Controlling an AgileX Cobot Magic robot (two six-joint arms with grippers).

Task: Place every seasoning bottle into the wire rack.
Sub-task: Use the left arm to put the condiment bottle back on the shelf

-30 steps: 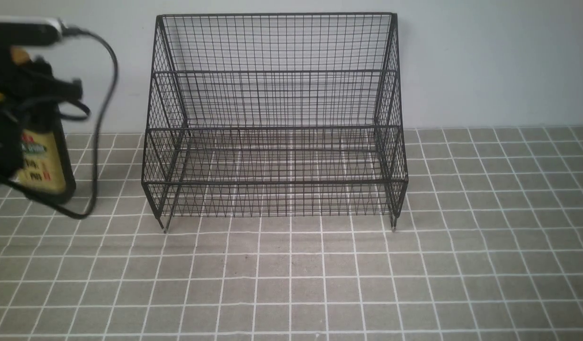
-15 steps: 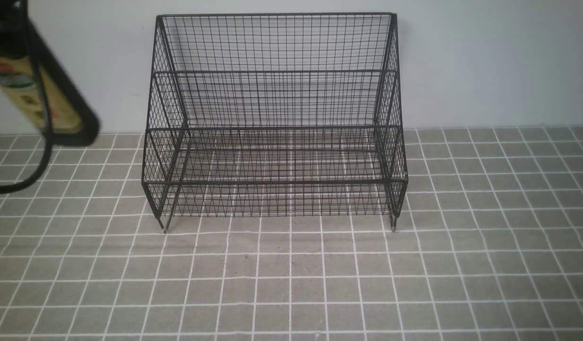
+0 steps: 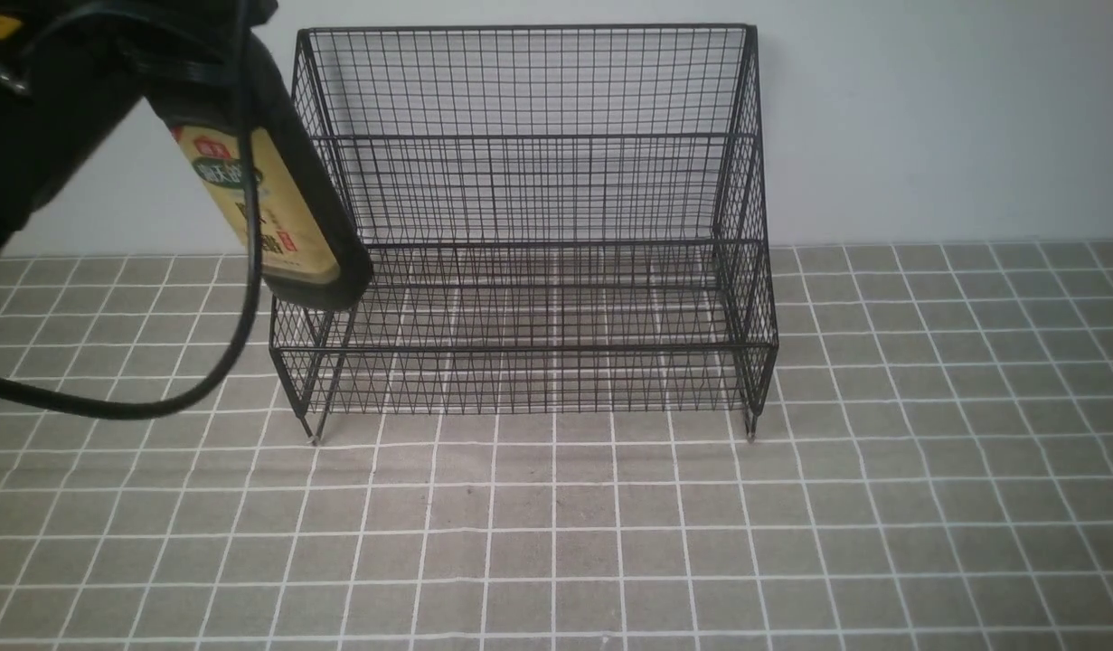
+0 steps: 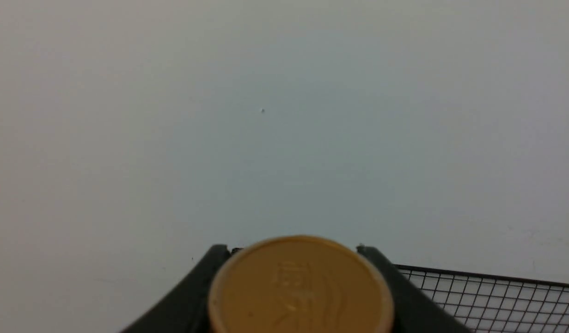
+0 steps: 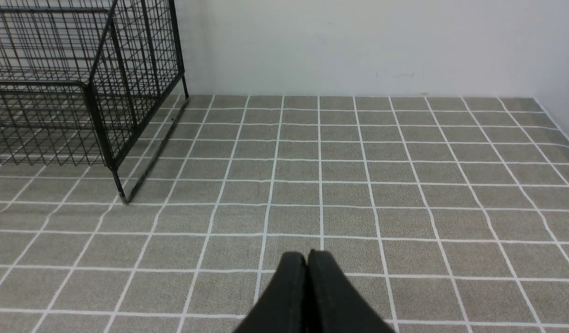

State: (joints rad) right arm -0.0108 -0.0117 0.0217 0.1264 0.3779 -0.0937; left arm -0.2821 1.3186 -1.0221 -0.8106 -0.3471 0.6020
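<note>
Nearest, the right gripper (image 5: 308, 257) has its two dark fingertips pressed together above a gray tabletop (image 3: 556, 542) crossed by a white grid. On the left, the left gripper (image 4: 299, 259) pinches a seasoning bottle around its upper end, just below a gold-brown cap (image 4: 302, 286). The seasoning bottle (image 3: 325, 212) is dark, with a yellow label (image 3: 267, 208) bearing a green oval and Chinese characters. It hangs tilted in the air, its base toward the right, overlapping the left end of a black wire rack (image 3: 524, 244). Farther back, the rack stands on the table, with stepped mesh tiers; beyond it rises a pale wall (image 3: 945, 117).
</note>
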